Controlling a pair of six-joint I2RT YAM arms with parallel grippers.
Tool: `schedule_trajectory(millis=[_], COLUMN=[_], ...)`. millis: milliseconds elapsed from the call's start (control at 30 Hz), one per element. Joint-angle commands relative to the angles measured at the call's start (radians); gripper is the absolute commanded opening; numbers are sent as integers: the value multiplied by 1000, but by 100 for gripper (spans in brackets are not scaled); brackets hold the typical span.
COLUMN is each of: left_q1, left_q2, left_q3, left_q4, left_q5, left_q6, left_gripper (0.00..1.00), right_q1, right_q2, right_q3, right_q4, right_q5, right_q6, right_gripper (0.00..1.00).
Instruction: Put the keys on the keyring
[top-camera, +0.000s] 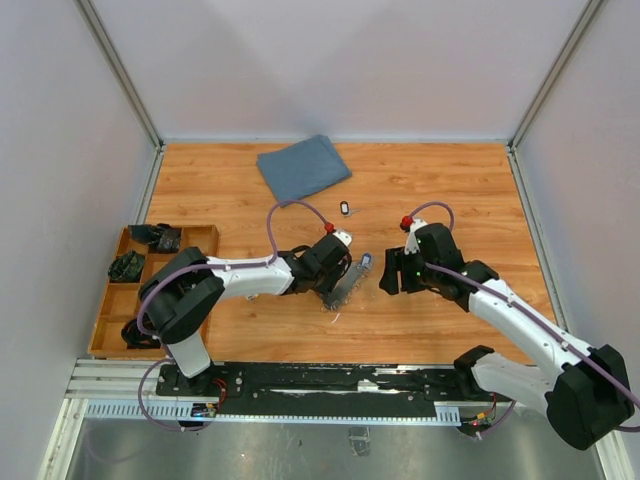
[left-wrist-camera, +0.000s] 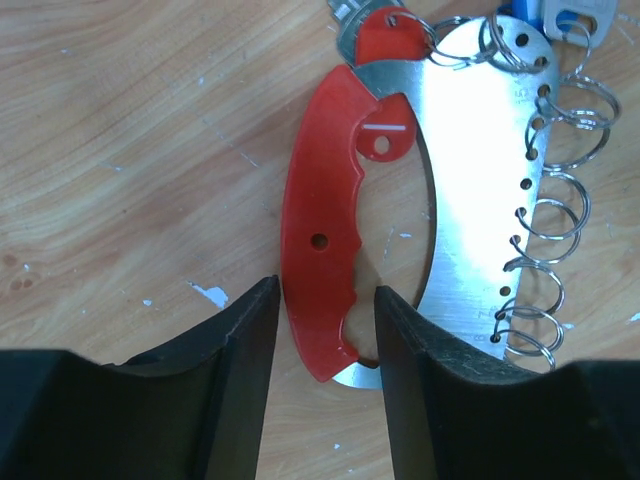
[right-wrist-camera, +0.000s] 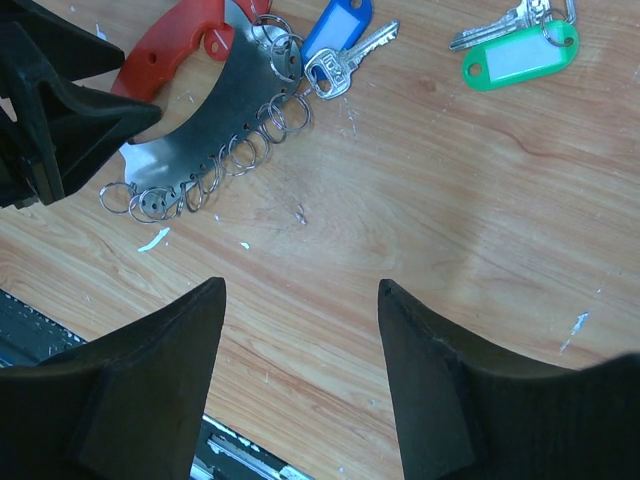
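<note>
though indistinct, dark items (top-camera: 155, 237) in wooden tray (top-camera: 118, 302) compartments, keyring (left-wrist-camera: 325, 250) outside

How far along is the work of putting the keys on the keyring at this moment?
Apparently done: the blue-tagged key looks hooked on the top ring of the keyring. In hand: the left gripper straddles the red handle, not yet clamped. Left to do: the green-tagged key lies apart from it; the right gripper is open and empty.

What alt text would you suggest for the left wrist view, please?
The left gripper straddles the keyring's red handle over a wooden table. Its curved steel plate carries a row of split rings; a blue key tag peeks in at the top.
</note>
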Motion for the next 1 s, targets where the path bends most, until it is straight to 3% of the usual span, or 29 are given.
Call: schedule_trajectory(millis=[0,367,633,800,967], left_q1=[-34,-97,-113,-113,-113], left_q2=[25,-139,-277,-288,-295], left_q3=[5,-211,-297,-291,-255], left_q4=[-11,-31,-28,-23,-27], left_q5=[-63,-32,8,13,-4], left_q6=[8,-102,-122,-117,-107], left_gripper=[46,24,23,29,48], right_q1=[-14,-18,-18,-18,-17], right_q2=[-26,-14,66,93,122], right_q3=[-16,-47,-85,-125,-152], right_q4=[-2,39,158,259,342], right_q5=[11,28,-135,-164,-187], right_q6=[-19,-38,-34,13,89], right_gripper=[63,59,52,49,45])
